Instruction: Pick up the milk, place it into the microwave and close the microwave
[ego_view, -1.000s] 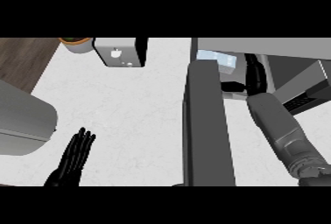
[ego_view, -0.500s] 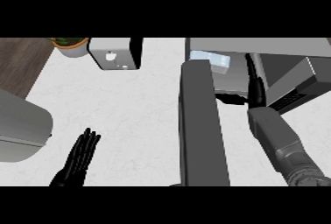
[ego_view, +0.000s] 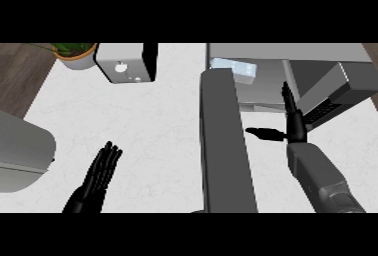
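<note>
Head view: milk (ego_view: 235, 71) sits upper centre, already inside the microwave (ego_view: 325, 65), clear of both hands. You'd judge it a light, stiff carton; take it by the flat sides. Right robot hand (ego_view: 289, 122) is spread, fingers straight, holding nothing, btwn door (ego_view: 225, 150) & cavity. Left robot hand (ego_view: 96, 177) rests open, lower left.

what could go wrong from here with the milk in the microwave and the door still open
1. The right hand is open with its thumb out, close to the inner face of the microwave door; swinging the door now could trap it.
2. The milk sits near the front of the microwave; the closing door might knock it.
3. The left hand rests open on the counter, near enough to help push the door shut.
</note>
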